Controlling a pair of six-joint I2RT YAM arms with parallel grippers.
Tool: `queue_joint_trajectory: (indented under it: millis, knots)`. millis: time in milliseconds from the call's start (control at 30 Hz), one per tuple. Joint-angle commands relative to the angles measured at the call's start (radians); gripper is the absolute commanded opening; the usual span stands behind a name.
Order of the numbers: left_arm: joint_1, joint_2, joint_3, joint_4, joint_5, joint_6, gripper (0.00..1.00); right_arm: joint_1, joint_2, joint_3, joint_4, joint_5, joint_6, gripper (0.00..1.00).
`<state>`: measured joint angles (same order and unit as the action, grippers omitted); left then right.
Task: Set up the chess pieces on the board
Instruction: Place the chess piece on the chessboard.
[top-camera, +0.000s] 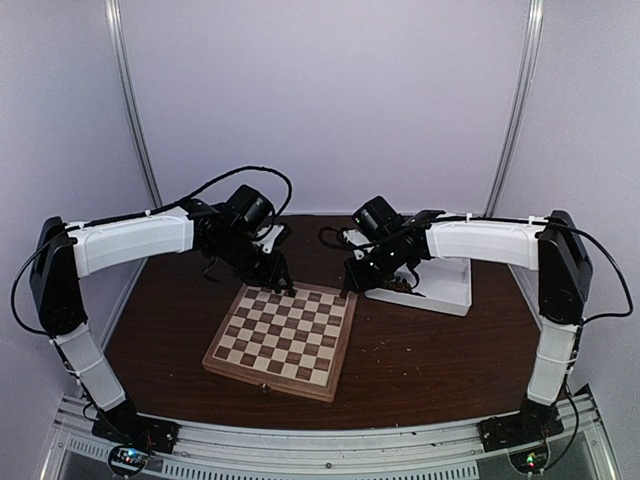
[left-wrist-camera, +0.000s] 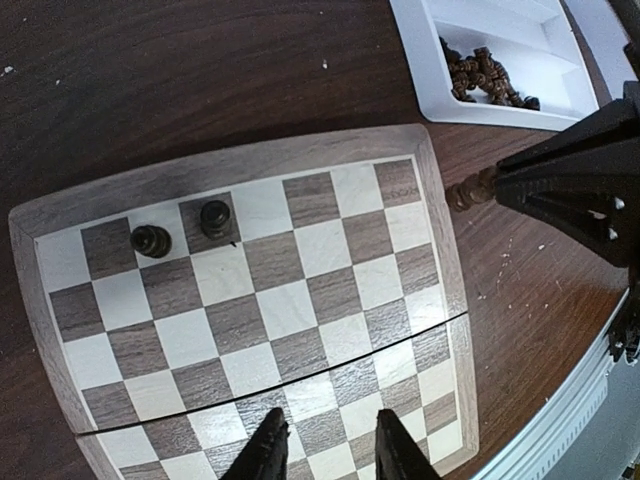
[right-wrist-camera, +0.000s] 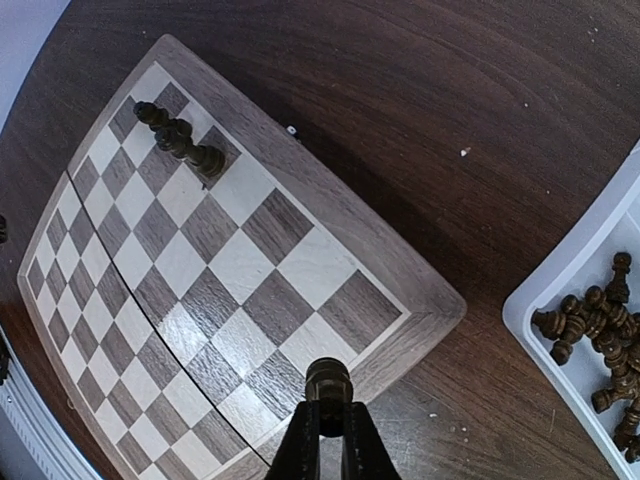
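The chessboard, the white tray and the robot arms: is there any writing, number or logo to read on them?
None readable. The square wooden chessboard has plain checks and a bare border, the white compartment tray is unmarked, and the left arm and right arm show no legible lettering.

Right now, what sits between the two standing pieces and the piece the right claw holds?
Nothing: only bare board squares separate the two pieces from the piece in the right gripper. The right wrist view shows it.
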<state>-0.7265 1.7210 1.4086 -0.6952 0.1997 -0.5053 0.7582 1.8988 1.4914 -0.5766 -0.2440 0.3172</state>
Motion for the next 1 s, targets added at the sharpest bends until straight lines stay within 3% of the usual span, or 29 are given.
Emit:
queue_joint_trajectory:
  millis: [0, 133, 300, 633, 900, 967]
  knots:
    - [-0.006, -0.040, 0.002, 0.085, 0.010, 0.000, 0.31, 0.081, -0.008, 0.000, 0.094, 0.094, 0.050, 0.00]
    - [-0.007, -0.065, -0.016, 0.059, -0.073, 0.003, 0.32, 0.149, 0.050, 0.069, -0.017, 0.216, -0.015, 0.00]
    - [-0.006, -0.112, -0.095, 0.110, -0.078, -0.030, 0.32, 0.207, 0.113, 0.140, -0.118, 0.312, -0.052, 0.00]
    - [-0.007, -0.194, -0.186, 0.178, -0.125, -0.041, 0.32, 0.244, 0.159, 0.143, -0.111, 0.302, -0.029, 0.02]
    - [-0.008, -0.202, -0.199, 0.172, -0.143, -0.033, 0.32, 0.256, 0.175, 0.159, -0.120, 0.329, -0.028, 0.21]
    - [-0.008, -0.207, -0.206, 0.173, -0.144, -0.034, 0.32, 0.256, 0.165, 0.159, -0.121, 0.339, -0.026, 0.30]
